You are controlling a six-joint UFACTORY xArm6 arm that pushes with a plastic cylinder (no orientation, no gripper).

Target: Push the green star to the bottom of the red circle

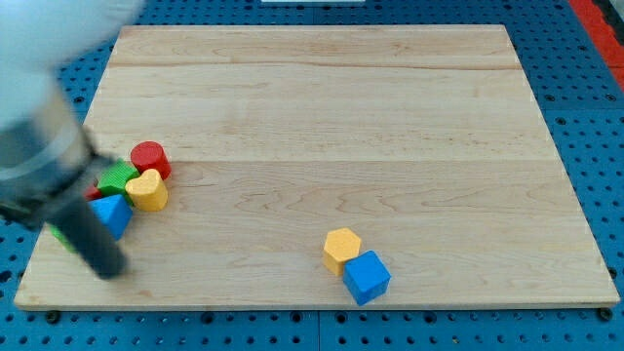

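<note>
The green star lies at the view's left, touching the red circle on its lower left. A yellow heart sits just below the red circle and to the right of the star. My tip is blurred and rests near the board's lower left, just below a blue triangle, which lies under the star. The rod and arm cover the area to the left of the cluster.
A bit of another red block and a bit of another green block show beside the rod. A yellow hexagon and a blue cube touch each other at the bottom centre right. The wooden board sits on a blue pegboard.
</note>
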